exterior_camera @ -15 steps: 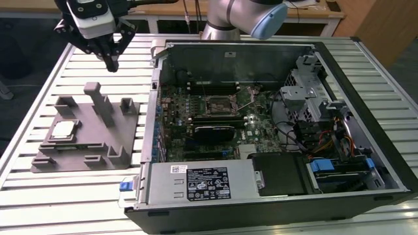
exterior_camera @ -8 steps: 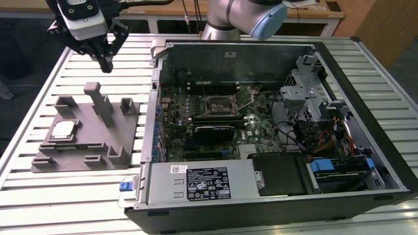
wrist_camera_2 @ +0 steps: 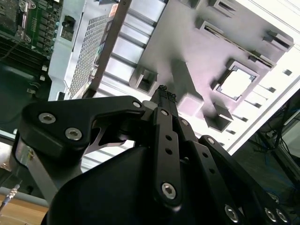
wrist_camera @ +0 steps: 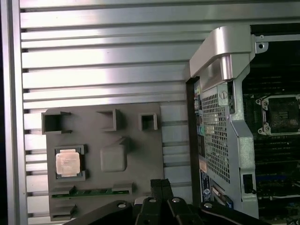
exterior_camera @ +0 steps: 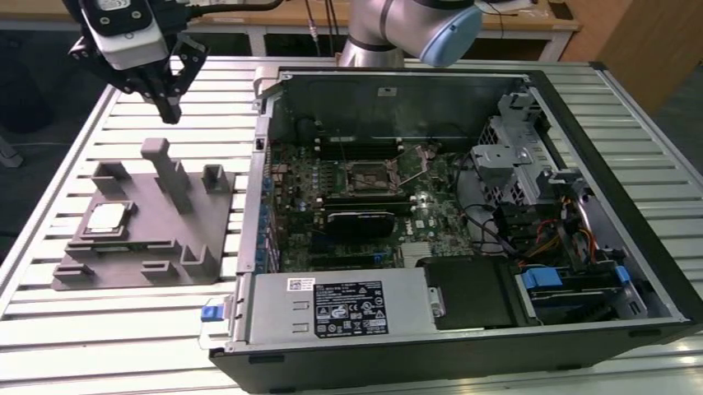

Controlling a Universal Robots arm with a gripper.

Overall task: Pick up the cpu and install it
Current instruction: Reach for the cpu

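The cpu [exterior_camera: 107, 218] is a small square chip with a pale silver top. It lies in a recess of the grey plastic fixture [exterior_camera: 154, 239] at the exterior view's left, and both wrist views show it as well [wrist_camera_2: 236, 83] [wrist_camera: 68, 162]. My gripper [exterior_camera: 168, 111] hangs above the table beyond the fixture's far end, well clear of the cpu. Its two black fingers are pressed together with nothing between them, as seen in the second wrist view [wrist_camera_2: 164, 93]. The empty processor socket [exterior_camera: 366, 174] sits open on the motherboard inside the computer case [exterior_camera: 263, 148].
The open computer case lies on its side on the slatted metal table [exterior_camera: 66, 329], right of the fixture. Its metal side wall [wrist_camera: 225, 117] stands between fixture and motherboard. A power supply [exterior_camera: 329, 306] and drive cage [exterior_camera: 516, 156] fill the case's edges.
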